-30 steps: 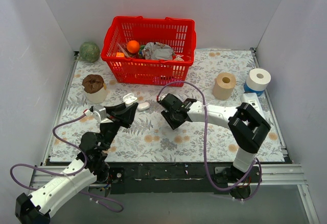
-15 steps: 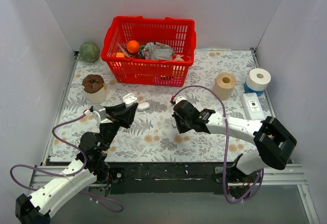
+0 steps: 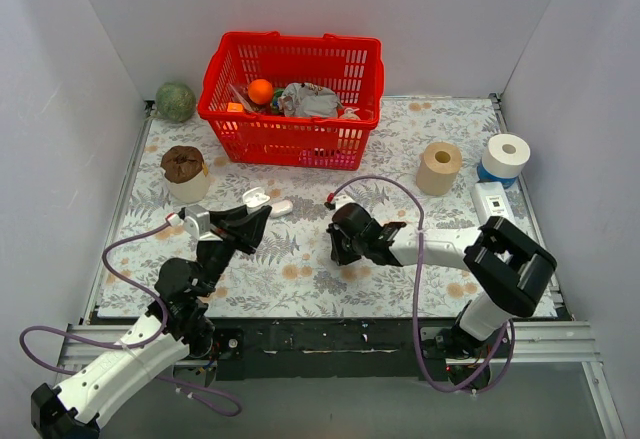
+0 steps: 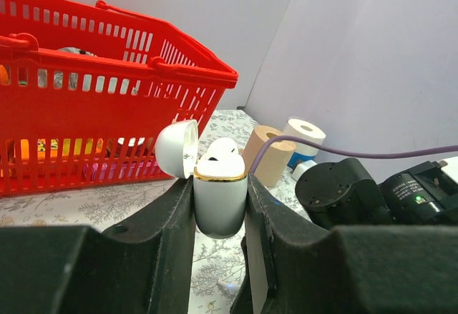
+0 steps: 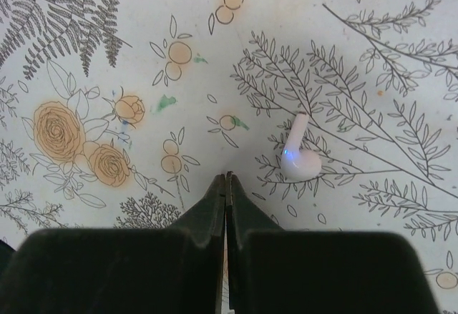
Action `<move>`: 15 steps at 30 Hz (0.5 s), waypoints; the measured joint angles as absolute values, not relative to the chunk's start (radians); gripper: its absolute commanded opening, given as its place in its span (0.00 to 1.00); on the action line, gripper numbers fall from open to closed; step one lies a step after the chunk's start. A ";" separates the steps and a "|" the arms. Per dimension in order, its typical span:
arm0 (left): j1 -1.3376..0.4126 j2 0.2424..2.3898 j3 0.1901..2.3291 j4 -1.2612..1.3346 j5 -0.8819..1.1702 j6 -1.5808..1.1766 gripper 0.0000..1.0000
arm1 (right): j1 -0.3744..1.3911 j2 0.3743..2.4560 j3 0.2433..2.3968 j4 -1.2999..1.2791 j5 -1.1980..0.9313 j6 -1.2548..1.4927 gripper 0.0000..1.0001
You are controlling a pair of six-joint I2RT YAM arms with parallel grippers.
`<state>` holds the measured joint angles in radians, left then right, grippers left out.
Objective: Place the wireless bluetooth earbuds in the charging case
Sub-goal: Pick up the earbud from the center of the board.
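Observation:
My left gripper (image 3: 250,223) is shut on the white charging case (image 4: 220,201), held upright above the mat with its lid (image 4: 177,148) open to the left; the case also shows in the top view (image 3: 256,198). A white rounded shape (image 4: 220,149) rises from its gold-rimmed top. One white earbud (image 5: 299,158) with a small blue light lies on the floral mat, just right of my right gripper (image 5: 227,177), which is shut and empty and hovers low at the mat's middle (image 3: 338,244). A small white lit piece (image 4: 229,285) lies on the mat below the case.
A white oval object (image 3: 281,206) lies on the mat beside the held case. A red basket (image 3: 290,94) with clutter stands at the back. A brown roll (image 3: 439,167), a white roll (image 3: 505,155) and a white box (image 3: 490,199) stand at right, a cup (image 3: 184,172) and a green ball (image 3: 175,101) at left.
My right gripper has moved toward the near edge and lower over the mat, its arm folding in. My left gripper still holds the open case in nearly the same place.

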<state>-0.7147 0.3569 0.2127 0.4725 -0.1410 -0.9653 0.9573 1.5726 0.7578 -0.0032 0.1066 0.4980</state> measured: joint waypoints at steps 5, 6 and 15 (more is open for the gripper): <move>-0.715 0.363 0.213 0.463 -0.141 -0.966 0.00 | 0.953 1.609 0.785 0.014 0.102 0.494 0.01; -0.715 0.365 0.213 0.463 -0.141 -0.966 0.00 | 0.950 1.609 0.785 0.015 0.102 0.493 0.01; -0.715 0.412 0.213 0.477 -0.141 -0.964 0.00 | 0.867 1.609 0.785 0.014 0.109 0.464 0.01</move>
<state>-0.7147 0.4122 0.2127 0.4767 -0.1410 -0.9642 0.8673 1.6093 0.7849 0.0135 0.1093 0.4637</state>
